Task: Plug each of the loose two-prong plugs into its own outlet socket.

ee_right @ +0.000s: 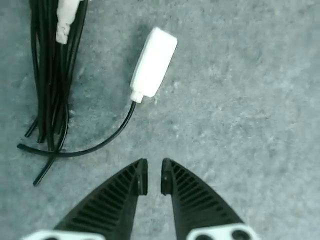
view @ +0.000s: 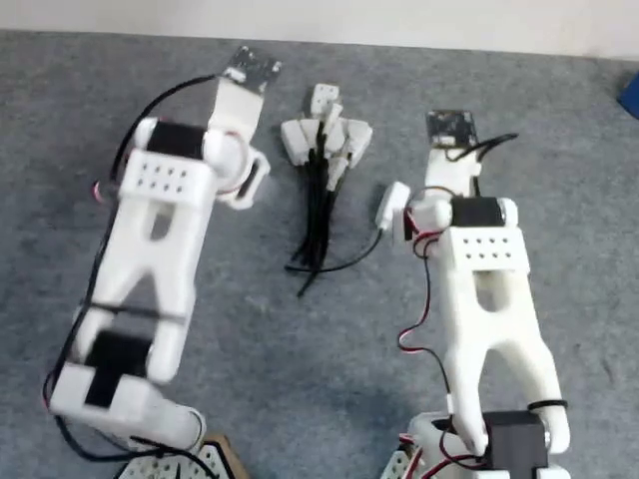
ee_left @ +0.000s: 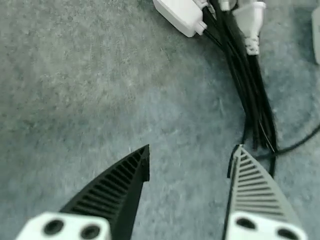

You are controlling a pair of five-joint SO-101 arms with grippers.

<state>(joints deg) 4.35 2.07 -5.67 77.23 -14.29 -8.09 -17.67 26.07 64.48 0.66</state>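
A cluster of white plugs and outlet sockets [view: 324, 135] lies at the table's far middle, with black cords [view: 316, 225] trailing toward the front. One loose white socket block lies apart on the right, beside the right arm [view: 479, 259]. In the right wrist view this block [ee_right: 153, 62] lies ahead of my right gripper [ee_right: 152, 175], which is almost shut with only a narrow slit and holds nothing. My left gripper [ee_left: 190, 157] stands open over bare carpet. A white socket block [ee_left: 177, 15], a plug [ee_left: 250, 20] and the cord bundle [ee_left: 252, 95] lie ahead of it.
Grey carpet [view: 329, 379] covers the table. The left arm [view: 160, 230] stands left of the cluster. A blue object [view: 629, 95] pokes in at the far right edge. The cord ends [ee_right: 45, 150] curl on the carpet near the right gripper.
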